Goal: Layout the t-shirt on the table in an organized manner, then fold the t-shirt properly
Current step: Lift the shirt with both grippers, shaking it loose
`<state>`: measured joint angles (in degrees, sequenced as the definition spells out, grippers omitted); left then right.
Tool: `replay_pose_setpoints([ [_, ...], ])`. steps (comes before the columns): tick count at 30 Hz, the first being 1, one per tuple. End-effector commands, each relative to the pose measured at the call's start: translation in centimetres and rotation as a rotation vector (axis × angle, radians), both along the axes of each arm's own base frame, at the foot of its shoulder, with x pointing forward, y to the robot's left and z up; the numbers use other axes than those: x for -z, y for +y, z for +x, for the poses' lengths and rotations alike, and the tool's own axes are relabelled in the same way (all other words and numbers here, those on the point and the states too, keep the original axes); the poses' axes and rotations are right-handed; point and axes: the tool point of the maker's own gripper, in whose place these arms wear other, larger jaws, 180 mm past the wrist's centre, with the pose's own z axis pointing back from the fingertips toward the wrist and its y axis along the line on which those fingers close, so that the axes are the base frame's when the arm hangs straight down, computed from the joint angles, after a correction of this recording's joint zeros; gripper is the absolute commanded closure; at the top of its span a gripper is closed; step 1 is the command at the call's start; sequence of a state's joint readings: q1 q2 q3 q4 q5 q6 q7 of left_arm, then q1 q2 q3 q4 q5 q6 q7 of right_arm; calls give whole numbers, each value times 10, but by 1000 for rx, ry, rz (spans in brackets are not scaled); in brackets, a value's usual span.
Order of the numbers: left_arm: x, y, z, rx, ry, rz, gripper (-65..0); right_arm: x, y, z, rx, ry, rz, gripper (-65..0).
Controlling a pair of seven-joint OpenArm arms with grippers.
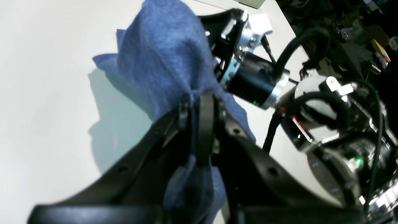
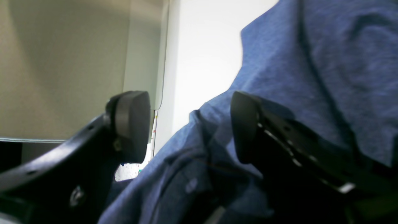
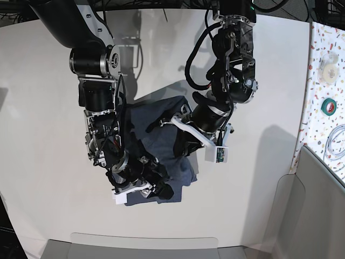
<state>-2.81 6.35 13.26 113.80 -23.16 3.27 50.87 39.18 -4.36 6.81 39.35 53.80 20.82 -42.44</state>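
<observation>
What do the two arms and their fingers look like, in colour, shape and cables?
Both arms are black and silver, with round motor housings and loose black cables. The left gripper has curved black fingers with rounded pads. The right gripper has broad, flat black fingers. Each wrist carries a white bracket.

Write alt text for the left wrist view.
The left gripper, its black fingers shut, pinches a raised fold of the dark navy-blue heathered cloth t-shirt above the plain white matte table. The other arm's black and silver joints fill the right side.
</observation>
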Motion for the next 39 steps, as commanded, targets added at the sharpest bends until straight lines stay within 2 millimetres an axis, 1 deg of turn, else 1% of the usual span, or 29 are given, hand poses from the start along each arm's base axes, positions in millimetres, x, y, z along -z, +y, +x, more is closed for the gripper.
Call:
replay_pose_setpoints([
  [1, -19, -2, 4, -1, -61, -23, 0, -24, 1, 12, 4, -60, 19, -398],
  [4, -19, -2, 4, -2, -62, -23, 0, -9, 4, 9, -4, -9, 24, -398],
  [7, -18, -4, 3, 1, -60, -25, 0, -3, 7, 9, -12, 15, 27, -393],
  [8, -18, -6, 1, 9, -57, -25, 0, -3, 7, 9, -13, 16, 27, -374],
  [9, -17, -8, -1, 13, -55, -25, 0, -3, 7, 9, -15, 16, 27, -343],
  [10, -18, -7, -1, 13, -59, -26, 0, -3, 7, 9, -15, 16, 27, -291],
  [12, -21, -8, -1, 15, -66, -27, 0, -3, 8, 9, -16, 16, 24, -175],
  [13, -22, -12, -3, 26, -68, -27, 0, -3, 8, 9, -17, 18, 23, -105],
  [15, -22, -16, -4, 39, -70, -26, 0, -1, 11, 7, -29, 20, 5, -10],
  [16, -22, -18, -5, 44, -70, -26, 0, -1, 12, 7, -36, 14, -7, 0],
  [20, -23, -24, -7, 62, -72, -26, 0, -9, 8, 13, -32, -5, -14, 0],
  [22, -21, -25, -8, 65, -68, -26, 0, -23, 5, 19, -24, -36, -11, 0],
  [24, -18, -27, -12, 72, -60, -26, 0, -37, -6, 25, -8, -80, -27, 0],
  [26, -20, -32, -14, 86, -64, -27, 0, -52, -14, 30, 5, -124, -39, 0],
  [27, -21, -34, -14, 92, -66, -27, 0, -57, -15, 30, 7, -142, -41, 0],
  [28, -21, -37, -16, 103, -67, -27, 0, -64, -21, 32, 16, -164, -48, 0],
  [30, -21, -43, -19, 128, -71, -15, 0, -75, -35, 35, 35, -202, -69, 0],
  [31, -19, -44, -21, 142, -71, -1, 0, -80, -38, 35, 39, -217, -76, 0],
  [32, -18, -47, -23, 159, -73, 10, 0, -82, -38, 34, 32, -225, -83, 0],
  [34, -16, -52, -27, 183, -74, 23, 0, -73, -35, 26, -4, -197, -92, 0],
  [35, -16, -53, -27, 186, -75, 23, 0, -67, -30, 22, -28, -177, -94, 0],
  [37, -16, -54, -28, 190, -75, 25, 0, -50, -23, 12, -67, -134, -105, 0],
  [38, -17, -54, -28, 188, -81, 21, 0, -42, -16, 6, -84, -114, -100, 0],
  [39, -17, -54, -28, 189, -80, 21, 0, -33, -12, 0, -93, -91, -92, -20],
])
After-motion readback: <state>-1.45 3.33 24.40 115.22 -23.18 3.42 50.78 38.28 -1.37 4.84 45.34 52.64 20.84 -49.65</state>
